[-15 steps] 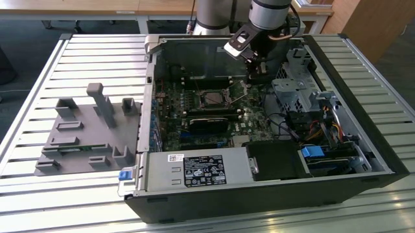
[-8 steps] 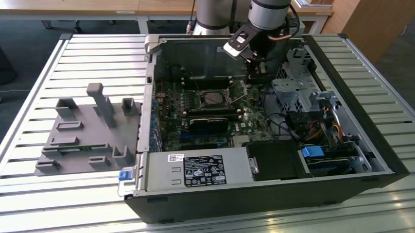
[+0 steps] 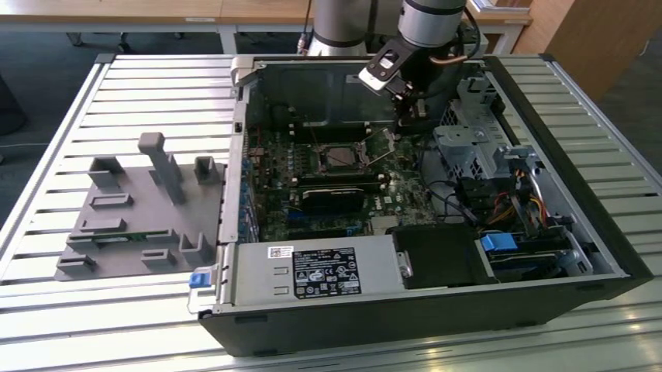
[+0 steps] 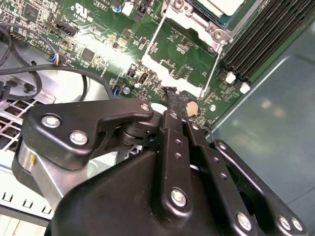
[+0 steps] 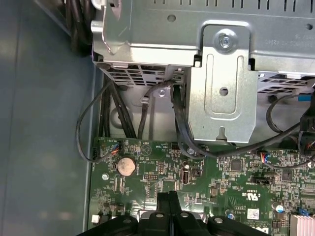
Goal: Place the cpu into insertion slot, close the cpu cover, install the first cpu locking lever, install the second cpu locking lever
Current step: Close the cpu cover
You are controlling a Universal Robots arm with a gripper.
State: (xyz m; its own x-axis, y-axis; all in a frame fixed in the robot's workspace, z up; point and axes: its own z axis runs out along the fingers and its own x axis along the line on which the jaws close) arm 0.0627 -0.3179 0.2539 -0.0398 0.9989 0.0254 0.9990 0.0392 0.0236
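Cpu (image 3: 342,158) flat in insertion slot (image 3: 321,158)

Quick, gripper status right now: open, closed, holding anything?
Gripper: closed, fingertips together close over the green circuit board; nothing visible between them.

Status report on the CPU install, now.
Copy: gripper shut, tips at the cpu cover edge. Cover open, tilted up off the insertion slot. The cpu sits in it. No obstruction seen.
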